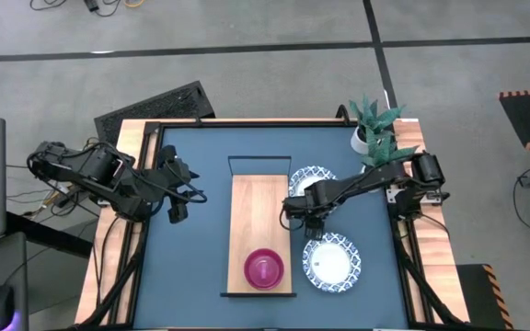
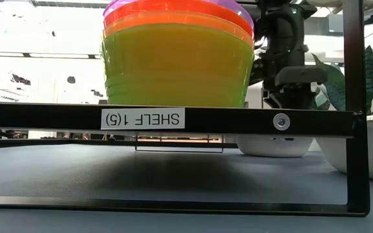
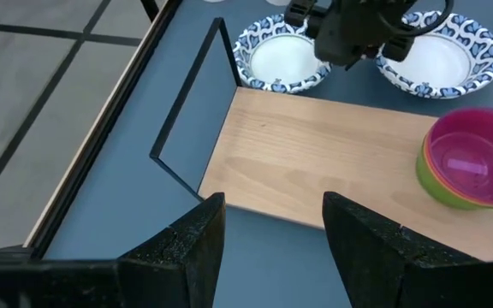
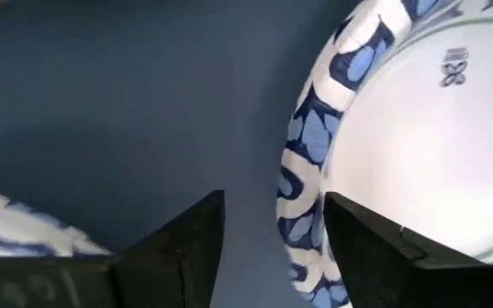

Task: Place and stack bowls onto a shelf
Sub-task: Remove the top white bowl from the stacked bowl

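You've got four bowls nested in one stack at the shelf's near end; the rest of the board is bare. Two white dishes sit on the bench beside the shelf's right edge. Right gripper hangs between them, jaws spread, holding nothing. Left gripper waits left of the shelf, jaws spread.

One white label with black print sits on the near black metal bar of the light-wood shelf frame, seen in the low view. It is stuck on upside down; turned the right way, it reads "SHELF 1(5)". In the right wrist view, a small blue mark is printed on the white inside of the shallow white dish with the blue patterned rim; it cannot be read. No other text shows.
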Available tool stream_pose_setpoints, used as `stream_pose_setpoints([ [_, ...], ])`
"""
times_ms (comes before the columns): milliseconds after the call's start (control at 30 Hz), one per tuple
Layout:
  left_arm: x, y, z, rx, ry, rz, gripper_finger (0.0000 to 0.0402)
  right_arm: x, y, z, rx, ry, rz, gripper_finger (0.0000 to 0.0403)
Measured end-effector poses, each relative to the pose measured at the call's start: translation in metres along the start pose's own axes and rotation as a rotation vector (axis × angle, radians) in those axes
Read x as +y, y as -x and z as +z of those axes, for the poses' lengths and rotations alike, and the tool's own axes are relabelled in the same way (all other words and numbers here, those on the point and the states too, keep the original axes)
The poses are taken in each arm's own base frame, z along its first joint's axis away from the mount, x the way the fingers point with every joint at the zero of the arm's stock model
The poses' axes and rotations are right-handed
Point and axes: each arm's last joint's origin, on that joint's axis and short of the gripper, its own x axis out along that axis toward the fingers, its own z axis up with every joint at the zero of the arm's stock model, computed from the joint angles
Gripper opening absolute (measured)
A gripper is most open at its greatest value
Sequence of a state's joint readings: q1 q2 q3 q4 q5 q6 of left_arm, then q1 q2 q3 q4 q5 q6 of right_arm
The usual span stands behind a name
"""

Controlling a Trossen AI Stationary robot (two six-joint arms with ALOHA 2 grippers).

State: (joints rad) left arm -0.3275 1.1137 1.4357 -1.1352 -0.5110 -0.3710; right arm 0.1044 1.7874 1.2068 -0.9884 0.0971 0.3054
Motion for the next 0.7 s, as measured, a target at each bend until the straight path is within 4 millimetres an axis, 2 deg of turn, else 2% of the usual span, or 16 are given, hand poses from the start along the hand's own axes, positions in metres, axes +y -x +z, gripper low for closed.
stream_pose_setpoints([
  [400,0.0,0.0,0.0,0.0,0.0,0.0,0.0183,-0.011,-0.001,0.002,0.006,-0.032,-0.016,0.0201],
  [700,0.0,0.0,0.0,0.002,-0.002,0.001,0.0183,-0.011,-0.001,0.003,0.003,-0.033,-0.013,0.0142],
])
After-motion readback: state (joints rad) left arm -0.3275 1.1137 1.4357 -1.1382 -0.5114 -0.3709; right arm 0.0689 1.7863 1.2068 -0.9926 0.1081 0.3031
